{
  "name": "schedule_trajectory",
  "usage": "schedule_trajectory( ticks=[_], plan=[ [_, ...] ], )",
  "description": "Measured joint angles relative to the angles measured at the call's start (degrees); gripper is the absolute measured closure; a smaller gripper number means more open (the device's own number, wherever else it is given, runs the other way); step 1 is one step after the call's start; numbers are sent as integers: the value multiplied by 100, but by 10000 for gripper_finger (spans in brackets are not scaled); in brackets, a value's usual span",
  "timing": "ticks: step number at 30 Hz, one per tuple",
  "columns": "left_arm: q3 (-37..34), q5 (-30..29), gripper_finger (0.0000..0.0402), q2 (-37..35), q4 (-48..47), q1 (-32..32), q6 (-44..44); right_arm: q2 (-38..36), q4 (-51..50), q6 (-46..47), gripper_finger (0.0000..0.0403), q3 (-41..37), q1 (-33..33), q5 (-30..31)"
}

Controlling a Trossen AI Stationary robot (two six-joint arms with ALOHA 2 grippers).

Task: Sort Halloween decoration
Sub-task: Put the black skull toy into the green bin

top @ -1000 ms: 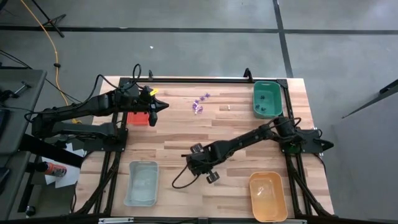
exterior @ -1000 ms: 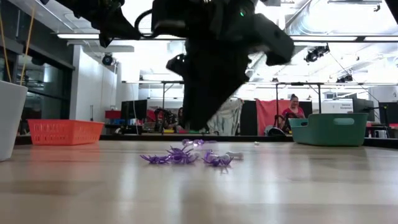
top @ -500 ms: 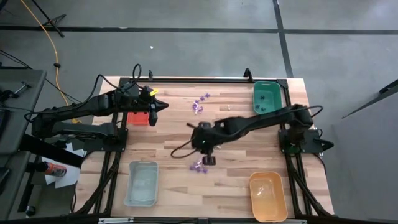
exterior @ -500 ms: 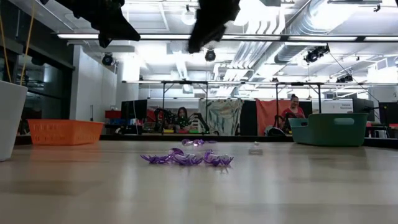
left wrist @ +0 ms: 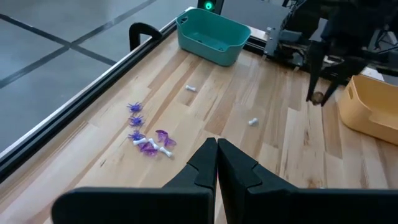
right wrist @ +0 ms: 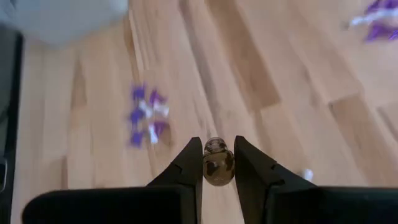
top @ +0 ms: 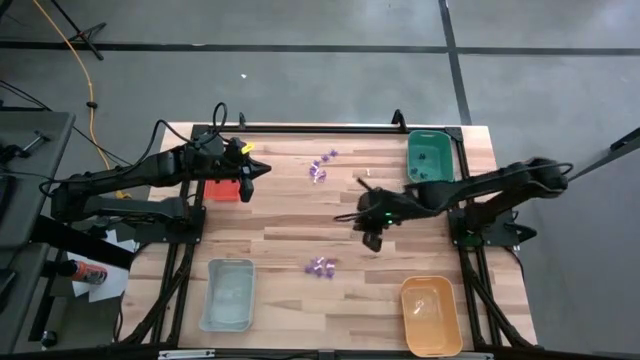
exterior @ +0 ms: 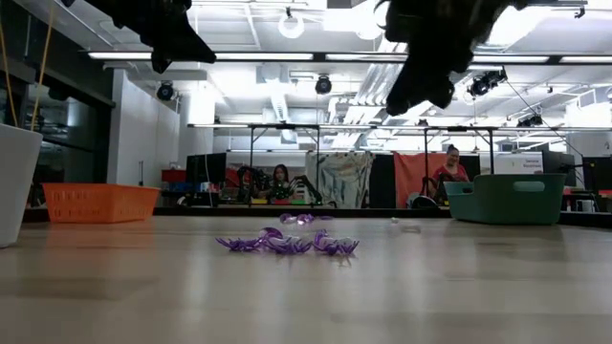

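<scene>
The Halloween decoration lies in tiny pieces. One purple cluster [top: 320,265] sits near the table's middle front. Another purple cluster [top: 322,165] lies toward the far edge, with whitish bits [left wrist: 191,89] beside it. My right gripper [top: 372,240] hangs above the table between the clusters, right of centre, shut on a small dark brown piece [right wrist: 217,165]. My left gripper [left wrist: 216,155] is shut and holds nothing, raised over the red tray [top: 222,188] at the far left. My right gripper pinches the small round dark brown piece [right wrist: 217,167] between its two fingertips [right wrist: 191,163]. The fingers slant down from the table's right side. The piece is lifted clear of the table, seen also as the dark piece [left wrist: 318,98] in the left wrist view.
A green tray [top: 430,158] stands at the far right, an orange tray [top: 430,315] at the near right, a pale blue tray [top: 228,293] at the near left. Bare wood lies between the two purple clusters.
My right gripper has risen from the near purple cluster and swung toward the table's right and far side, rolling its wrist, with the dark piece between its fingers. The near purple cluster, covered by the arm before, now lies in plain view.
</scene>
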Motion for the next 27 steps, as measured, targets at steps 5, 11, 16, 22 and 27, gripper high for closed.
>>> schedule_trajectory(
  ticks=[5,11,16,22,27],
  plan=[
    [0,-2,401,34,235,0,-202,-627,1816,-288,350,-1019,-148,336],
    [0,11,401,302,1152,-7,-290,-701,3951,-667,350,-1429,-648,108],
    [0,593,401,670,2212,-66,-551,-672,5014,-874,350,-1429,-990,-116],
    [0,1265,401,1098,2975,-425,-557,-670,5713,-737,350,-1427,-1182,-466],
    [0,1223,401,1330,2972,-669,-444,-670,5784,-736,350,-1427,-1176,-537]
  ],
)
